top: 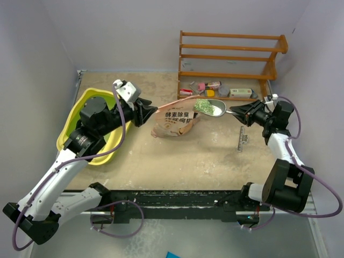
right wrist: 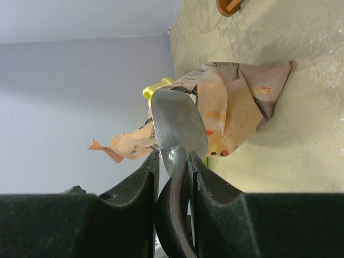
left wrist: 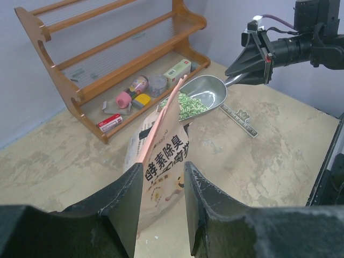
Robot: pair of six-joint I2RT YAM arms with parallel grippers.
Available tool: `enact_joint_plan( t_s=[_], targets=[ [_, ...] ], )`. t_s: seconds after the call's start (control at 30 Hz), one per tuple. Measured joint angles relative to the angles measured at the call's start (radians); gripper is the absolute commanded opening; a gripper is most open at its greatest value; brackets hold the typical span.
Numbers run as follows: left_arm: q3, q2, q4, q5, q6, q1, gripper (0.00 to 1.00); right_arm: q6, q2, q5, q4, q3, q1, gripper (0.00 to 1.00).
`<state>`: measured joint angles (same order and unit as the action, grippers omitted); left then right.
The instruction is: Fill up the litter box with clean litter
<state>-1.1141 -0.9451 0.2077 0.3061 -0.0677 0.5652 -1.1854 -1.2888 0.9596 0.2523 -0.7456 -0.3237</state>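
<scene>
Two grippers, only the right one occupied. The left gripper (top: 148,114) is part open and empty, just short of the left end of the peach-pink bag with black Chinese text (top: 174,122). In the left wrist view the bag's (left wrist: 161,156) edge sits ahead of the two parted fingers of the gripper (left wrist: 164,177). The bag sits slumped on the sandy tabletop (top: 204,161), mouth end raised.

The right gripper (top: 236,111) comes in from the bag's right, closed tight on the handle of the small silver metal scoop (top: 210,107). In the right wrist view the handle is squeezed between both fingers of the gripper (right wrist: 173,156), with the scoop bowl (right wrist: 177,126) in front of the bag (right wrist: 236,107).

The scoop bowl is at the bag's mouth, on its far-right side; whether it touches the bag I cannot tell. The pale green granular clean litter (top: 204,106) is heaped in the bowl, also seen in the left wrist view (left wrist: 188,105), just ahead of the right gripper's tips.

The large yellow oval plastic litter box (top: 67,128) is left of the bag and apart from it, behind the left gripper. It lies under the left arm, which hides most of its inside, and well away from the scoop and right gripper.

The wooden shelf rack (top: 231,54) stands beyond the bag with small items on its bottom shelf. A ruler (top: 242,140) lies to the bag's right.
</scene>
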Motion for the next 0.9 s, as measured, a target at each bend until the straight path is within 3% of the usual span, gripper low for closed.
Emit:
enact_joint_plan(
  t_s=[0.5,0.9],
  targets=[
    [0.017,0.034,0.017,-0.001,-0.002,0.0,0.4,-0.2,0.0,0.003,0.196,0.088,-0.018,0.0],
    [0.034,0.075,0.049,-0.005,-0.002,0.0,0.4,-0.269,0.036,0.0,0.22,0.068,-0.018,0.0]
  ],
)
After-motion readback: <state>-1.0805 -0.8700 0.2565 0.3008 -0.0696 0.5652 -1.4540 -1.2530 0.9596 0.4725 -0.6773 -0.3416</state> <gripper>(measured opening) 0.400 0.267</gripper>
